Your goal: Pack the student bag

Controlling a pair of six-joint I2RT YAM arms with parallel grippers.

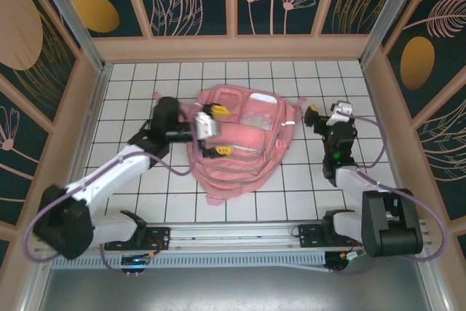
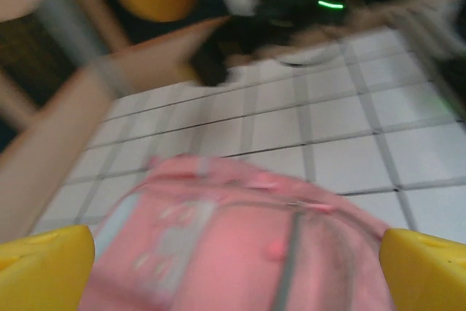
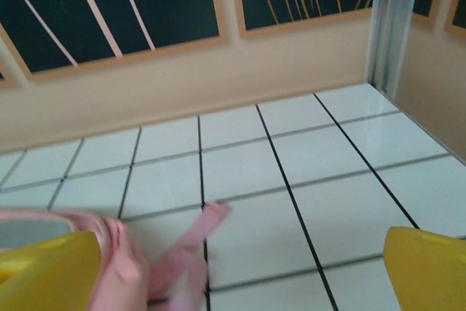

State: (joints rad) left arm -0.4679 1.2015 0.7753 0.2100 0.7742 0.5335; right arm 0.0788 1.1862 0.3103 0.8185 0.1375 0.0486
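The student bag [image 1: 237,147] lies flat on the table [image 1: 131,85]. The left claw [image 2: 233,271] hangs over its left half, jaws apart and empty. The right claw [image 3: 237,274], likewise apart, stands off its far-right corner. Packing appears finished.

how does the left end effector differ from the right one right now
The left end effector hangs over the student bag; the right end effector sits off the bag's right side, above the tiled table. The left arm is stretched far out, while the right arm is folded more compactly. Shared: both end effectors are open, have yellow fingertips, and hold nothing.
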